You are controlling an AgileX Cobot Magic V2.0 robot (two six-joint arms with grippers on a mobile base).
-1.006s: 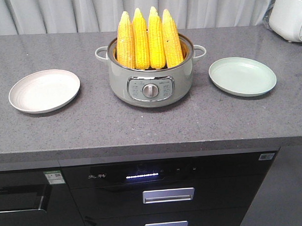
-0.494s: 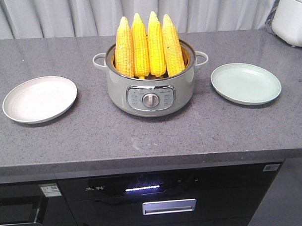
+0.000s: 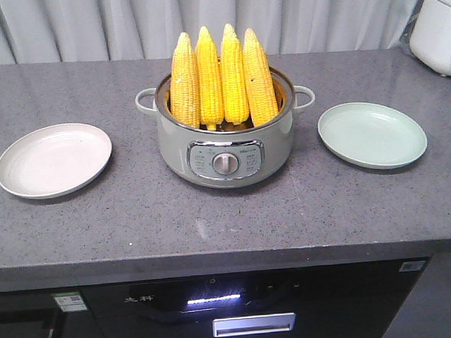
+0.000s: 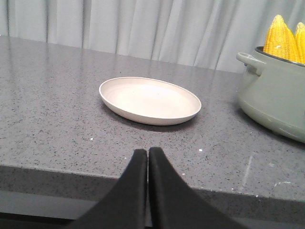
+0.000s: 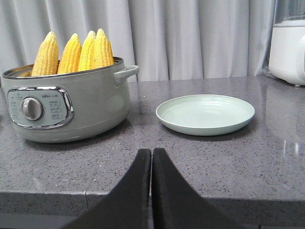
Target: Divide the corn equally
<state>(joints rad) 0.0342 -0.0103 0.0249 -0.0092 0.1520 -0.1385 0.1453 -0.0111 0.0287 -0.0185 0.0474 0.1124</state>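
corn [image 3: 233,80]: four cobs upright, tips up, side by side in the grey-green electric pot [image 3: 173,141] mid-counter [image 3: 138,216] | cream plate [image 3: 53,160] left of pot, pale green plate [image 3: 372,134] right of it, both apart from it | left hand [image 4: 148,151]: clenched, fingers pressed together, empty, facing cream plate | right hand [image 5: 151,152]: clenched, empty, facing green plate

4 husked yellow corn cobs [image 3: 221,79] stand upright, side by side, tapered points up, in the grey-green pot [image 3: 223,150] mid-counter [image 3: 138,216]. The 2 outer cobs look paler, and the rightmost leans slightly.
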